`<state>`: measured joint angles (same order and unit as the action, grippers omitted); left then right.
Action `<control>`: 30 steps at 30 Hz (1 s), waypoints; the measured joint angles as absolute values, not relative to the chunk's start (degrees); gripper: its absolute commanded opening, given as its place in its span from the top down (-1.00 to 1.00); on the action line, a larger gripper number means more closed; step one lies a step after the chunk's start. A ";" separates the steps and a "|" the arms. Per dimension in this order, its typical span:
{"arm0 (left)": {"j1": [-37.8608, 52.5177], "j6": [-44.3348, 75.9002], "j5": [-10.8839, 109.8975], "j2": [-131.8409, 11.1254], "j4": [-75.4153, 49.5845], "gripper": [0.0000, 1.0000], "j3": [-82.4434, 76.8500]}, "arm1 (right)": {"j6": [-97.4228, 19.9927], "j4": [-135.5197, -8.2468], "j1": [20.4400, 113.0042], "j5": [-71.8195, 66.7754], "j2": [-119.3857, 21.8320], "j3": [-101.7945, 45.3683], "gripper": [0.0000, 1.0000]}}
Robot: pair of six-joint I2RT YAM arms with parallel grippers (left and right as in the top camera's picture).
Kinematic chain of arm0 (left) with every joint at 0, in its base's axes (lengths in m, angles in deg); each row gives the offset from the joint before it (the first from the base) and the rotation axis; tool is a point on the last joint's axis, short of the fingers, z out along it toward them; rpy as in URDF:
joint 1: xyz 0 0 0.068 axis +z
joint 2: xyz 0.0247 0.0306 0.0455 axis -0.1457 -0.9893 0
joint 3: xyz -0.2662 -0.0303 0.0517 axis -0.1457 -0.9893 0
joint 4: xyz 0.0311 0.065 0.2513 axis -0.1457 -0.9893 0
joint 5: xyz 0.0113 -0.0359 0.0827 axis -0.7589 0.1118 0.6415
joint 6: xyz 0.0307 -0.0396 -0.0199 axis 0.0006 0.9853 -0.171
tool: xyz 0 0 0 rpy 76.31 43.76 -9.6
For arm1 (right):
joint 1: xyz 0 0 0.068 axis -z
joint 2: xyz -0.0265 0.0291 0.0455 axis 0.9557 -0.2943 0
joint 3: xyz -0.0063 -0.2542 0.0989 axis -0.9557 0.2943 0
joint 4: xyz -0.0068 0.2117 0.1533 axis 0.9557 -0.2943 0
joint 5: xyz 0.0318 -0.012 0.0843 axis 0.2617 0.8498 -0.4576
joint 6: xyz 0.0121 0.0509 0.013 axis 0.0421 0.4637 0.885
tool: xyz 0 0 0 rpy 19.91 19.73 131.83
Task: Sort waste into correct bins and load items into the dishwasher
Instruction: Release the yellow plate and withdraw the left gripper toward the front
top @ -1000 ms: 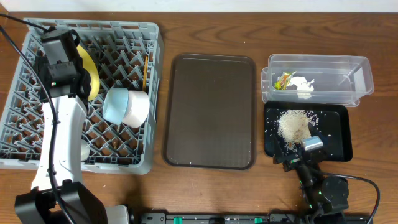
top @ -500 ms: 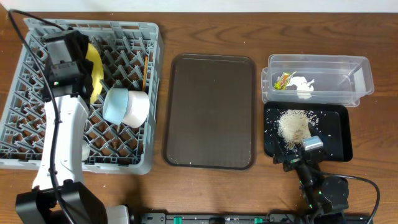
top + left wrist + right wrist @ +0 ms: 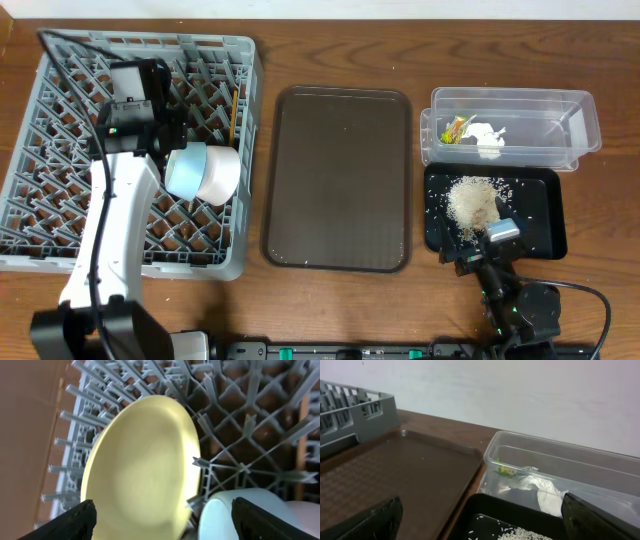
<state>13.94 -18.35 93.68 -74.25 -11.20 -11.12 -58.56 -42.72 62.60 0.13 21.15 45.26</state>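
Since a second ago, left gripper (image 3: 148, 92) has shifted right over the rack (image 3: 40, 200), upper left of frame. Jaws now released, fingers spread wide of the plate (image 3: 145, 465), which stands on edge among pegs. Blue bowl (image 3: 185, 170) and white bowl (image 3: 222, 172) lie just beside it. Right gripper (image 3: 487, 243), lower right, gapes at the black tray (image 3: 540, 215) holding rice (image 3: 472, 200). Wrapper (image 3: 458, 128) and tissue (image 3: 488, 138) sit in the tub (image 3: 575, 125).
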 measured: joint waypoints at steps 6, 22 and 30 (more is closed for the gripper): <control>13.98 -6.78 87.89 -60.87 -17.82 -0.83 -11.15 | -58.58 -42.72 62.60 0.11 21.15 45.26 -0.99; 13.94 10.00 65.33 -38.32 -37.73 -0.88 -11.15 | -58.56 -42.72 62.60 0.13 21.15 45.26 -0.98; 13.66 9.26 68.72 -38.47 -34.54 -0.89 -11.19 | -58.58 -42.72 62.60 0.13 21.15 45.26 -0.98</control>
